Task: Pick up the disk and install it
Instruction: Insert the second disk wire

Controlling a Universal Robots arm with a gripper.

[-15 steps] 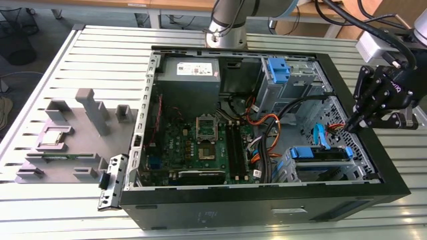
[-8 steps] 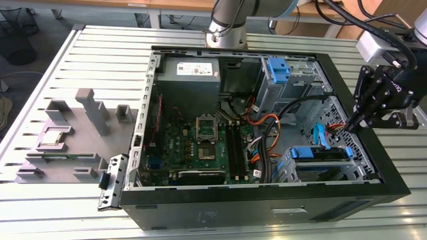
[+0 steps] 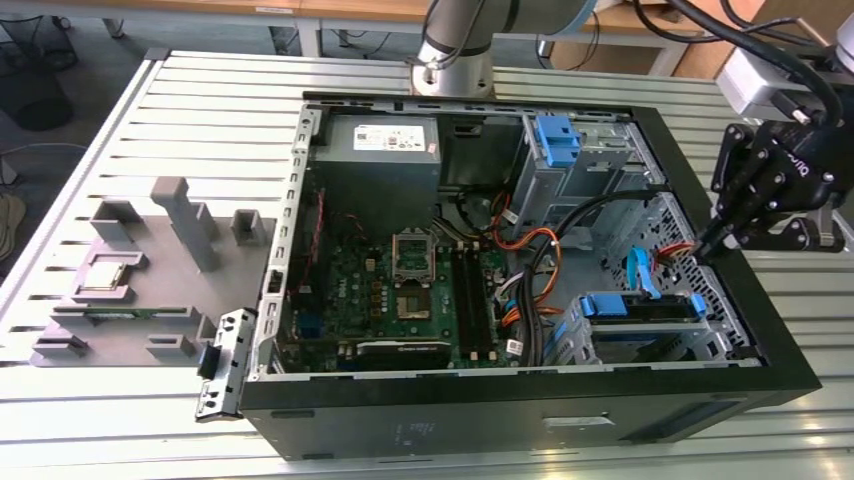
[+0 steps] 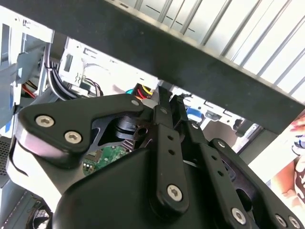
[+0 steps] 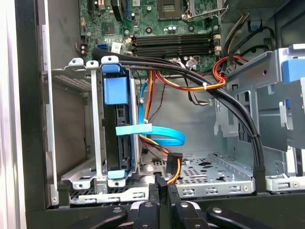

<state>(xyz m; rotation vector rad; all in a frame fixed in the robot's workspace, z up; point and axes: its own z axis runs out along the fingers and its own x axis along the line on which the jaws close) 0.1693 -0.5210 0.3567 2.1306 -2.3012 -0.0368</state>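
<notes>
Exterior view: cables (image 3: pixel 534 270) cross beside disk (image 3: pixel 646 306).

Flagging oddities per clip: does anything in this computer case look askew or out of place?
Nothing looks damaged. The disk sits in its drive cage, and a light blue cable loops loose beside it. The tool hangs at the case edge.

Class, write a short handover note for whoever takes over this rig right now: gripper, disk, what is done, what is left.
Gripper: jaws shut, holding a red and yellow cable, at the edge of the open computer case, apart from the disk.
Disk: stands in the drive cage inside the case, in its blue carrier.
Done: disk is in the cage, out of the jaws.
Left: cannot tell whether it is fully seated.
</notes>
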